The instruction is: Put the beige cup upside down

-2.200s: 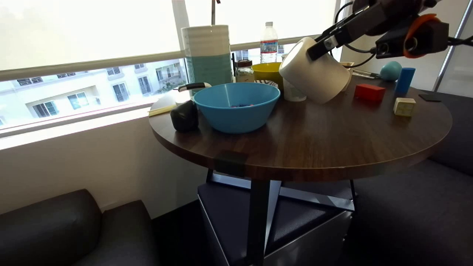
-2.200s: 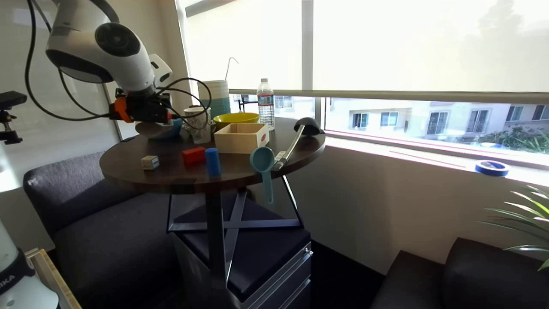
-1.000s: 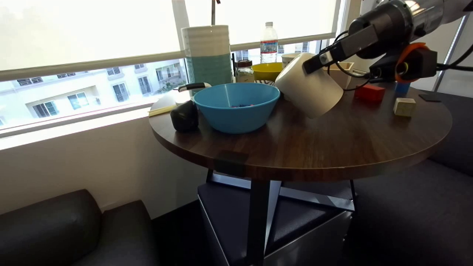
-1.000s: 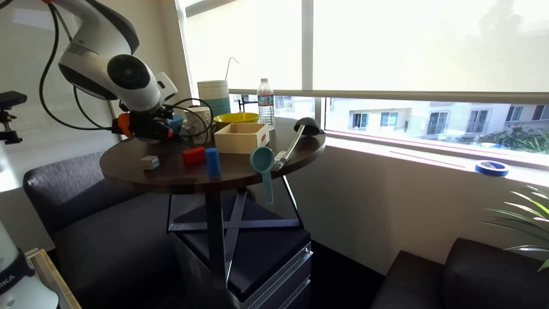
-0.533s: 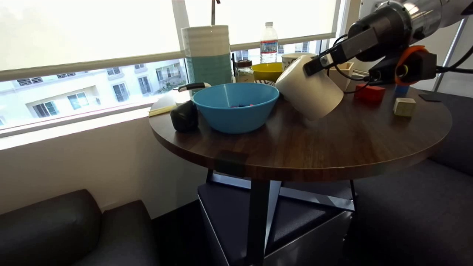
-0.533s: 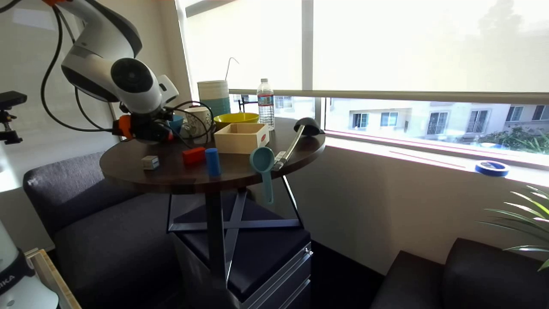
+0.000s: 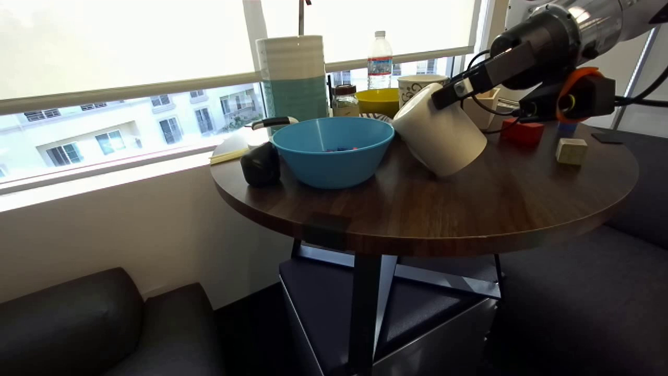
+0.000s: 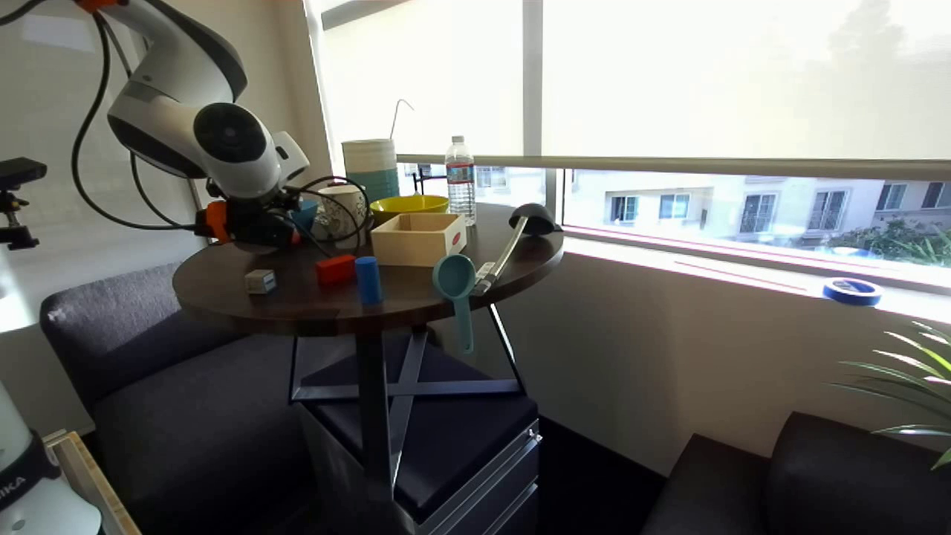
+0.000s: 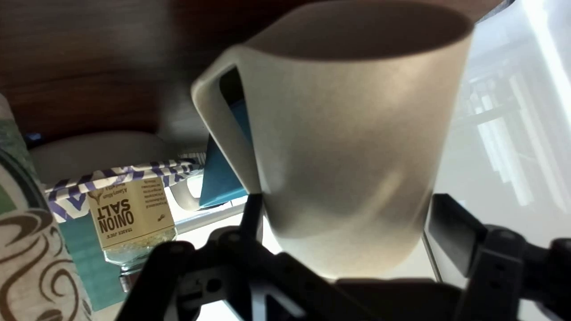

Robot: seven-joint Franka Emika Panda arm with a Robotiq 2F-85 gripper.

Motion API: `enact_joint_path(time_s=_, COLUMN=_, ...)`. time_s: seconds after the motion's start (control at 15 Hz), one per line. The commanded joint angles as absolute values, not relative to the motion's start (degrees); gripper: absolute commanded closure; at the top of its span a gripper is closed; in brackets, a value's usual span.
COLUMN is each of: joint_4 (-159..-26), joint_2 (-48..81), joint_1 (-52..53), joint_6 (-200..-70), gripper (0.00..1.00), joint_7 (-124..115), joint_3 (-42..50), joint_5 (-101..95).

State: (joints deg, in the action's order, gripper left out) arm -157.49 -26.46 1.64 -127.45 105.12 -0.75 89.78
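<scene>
Tilted mouth-down, the beige cup (image 7: 441,133) hangs at a slant low over the table, close to the blue bowl. Whether its lower rim touches the table top, I cannot tell. In the wrist view its dark mouth faces away from me, and the handle of the beige cup (image 9: 227,120) sticks out to one side. My gripper (image 9: 345,203) is wide open around the cup near its base, with a fingertip against either side. In an exterior view the wrist and gripper body (image 8: 260,227) cover nearly all of the cup.
The blue bowl (image 7: 334,156) stands just beside the cup. Behind it are a patterned cup (image 7: 417,83), a yellow bowl (image 7: 378,102) and a wooden box (image 8: 416,241). A red block (image 7: 522,131) and a small cube (image 7: 571,151) lie toward the table's other side.
Over two seconds my gripper has come down toward the table, carrying the tilted cup. In the last half second both have shifted only slightly lower. Other objects stay put.
</scene>
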Motion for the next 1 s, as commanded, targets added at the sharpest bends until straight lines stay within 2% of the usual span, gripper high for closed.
enact_joint_path(time_s=0.0, joint_4=-157.5, joint_2=-26.3, joint_1=0.4, joint_6=-126.6, gripper=0.26, joint_7=107.0, joint_3=-1.9, joint_5=91.3)
enact_joint_path(time_s=0.13, joint_4=-157.4, joint_2=-26.4, joint_1=0.3, joint_6=-126.9, gripper=0.38, joint_7=107.2, joint_3=-2.0, joint_5=91.1)
enact_joint_path(time_s=0.47, joint_4=-157.4, joint_2=-26.5, joint_1=-1.0, joint_6=-125.2, gripper=0.38, joint_7=108.6, joint_3=-0.4, joint_5=91.3)
enact_joint_path(time_s=0.93, joint_4=-157.4, joint_2=-24.7, joint_1=-4.1, joint_6=-114.5, gripper=0.38, joint_7=113.0, joint_3=3.7, joint_5=91.4)
